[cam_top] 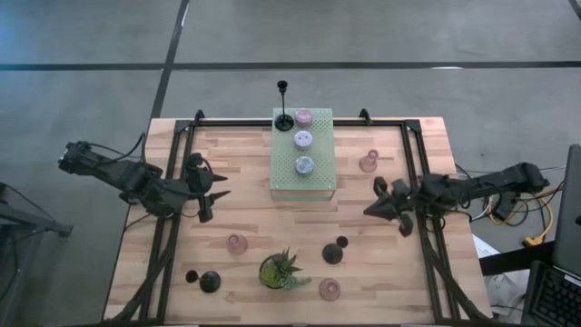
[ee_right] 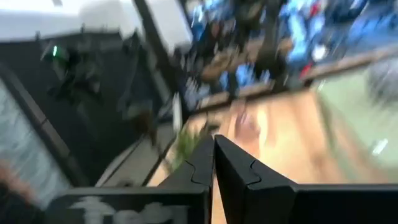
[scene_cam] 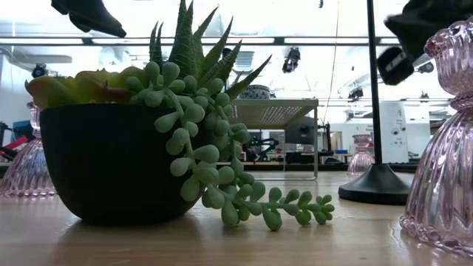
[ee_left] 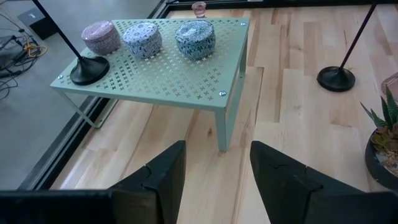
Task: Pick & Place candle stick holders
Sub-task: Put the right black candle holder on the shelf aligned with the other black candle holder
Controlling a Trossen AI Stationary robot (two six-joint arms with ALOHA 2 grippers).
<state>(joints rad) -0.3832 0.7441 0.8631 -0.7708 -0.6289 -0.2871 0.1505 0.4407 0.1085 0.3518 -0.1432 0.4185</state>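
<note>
Candle holders: four stand on the green rack, five remain scattered on the table. Left gripper half open and empty; right gripper closed and empty.

A pale green perforated box is sitting at the table's twelve o'clock, carrying a black holder and three squat holders. A spiky plant is standing at six o'clock.
</note>
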